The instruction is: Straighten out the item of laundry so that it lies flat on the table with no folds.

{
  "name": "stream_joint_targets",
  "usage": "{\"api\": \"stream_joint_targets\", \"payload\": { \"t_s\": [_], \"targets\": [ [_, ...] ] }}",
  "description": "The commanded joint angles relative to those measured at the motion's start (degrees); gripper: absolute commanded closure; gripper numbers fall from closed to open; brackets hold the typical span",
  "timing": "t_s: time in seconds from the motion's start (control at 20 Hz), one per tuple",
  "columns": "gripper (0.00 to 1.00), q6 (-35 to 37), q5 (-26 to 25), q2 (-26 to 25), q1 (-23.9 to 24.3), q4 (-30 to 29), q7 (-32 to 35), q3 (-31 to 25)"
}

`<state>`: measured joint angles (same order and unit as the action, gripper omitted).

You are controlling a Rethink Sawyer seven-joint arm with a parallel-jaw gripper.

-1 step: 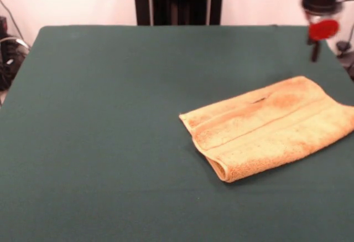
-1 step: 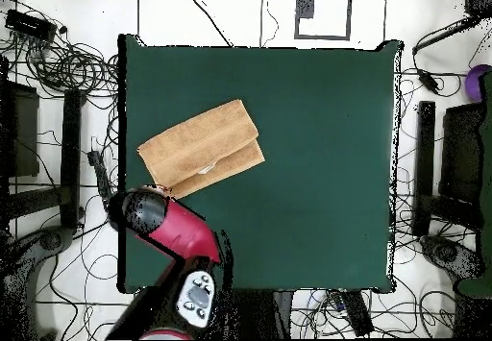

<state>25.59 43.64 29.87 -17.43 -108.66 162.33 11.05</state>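
Observation:
The item of laundry is an orange-tan towel lying folded double on the right part of the green table. Its rounded fold faces the front left and a border band runs along its length. In the overhead view the towel lies tilted near the table's left edge. My gripper hangs above the table's far right corner, behind the towel and clear of it, holding nothing. From above, the red and black arm covers the gripper, just below the towel's lower left corner.
Tangled cables and black stands crowd the floor left of the table in the overhead view. More stands and cables sit on its right. Dark gear shows beside the table's left edge in the front view.

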Motion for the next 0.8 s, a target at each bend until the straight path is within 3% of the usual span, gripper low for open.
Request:
{"api": "stream_joint_targets", "payload": {
  "t_s": [0.05, 0.35, 0.55, 0.7, 0.8],
  "targets": [
    [0.00, 3.19, -11.96, -1.67, 8.26, 4.78, -9.28, 0.90],
    [0.00, -5.36, -19.14, -5.46, 14.64, 7.21, -6.63, -3.71],
    [0.00, -14.98, -18.92, -10.94, 17.42, 9.17, -0.57, -8.89],
    [0.00, -17.81, -15.68, -14.13, 14.91, 10.84, 6.24, -8.12],
    [0.00, -18.53, -14.87, -14.78, 14.55, 11.03, 7.19, -8.09]
  ]
}}
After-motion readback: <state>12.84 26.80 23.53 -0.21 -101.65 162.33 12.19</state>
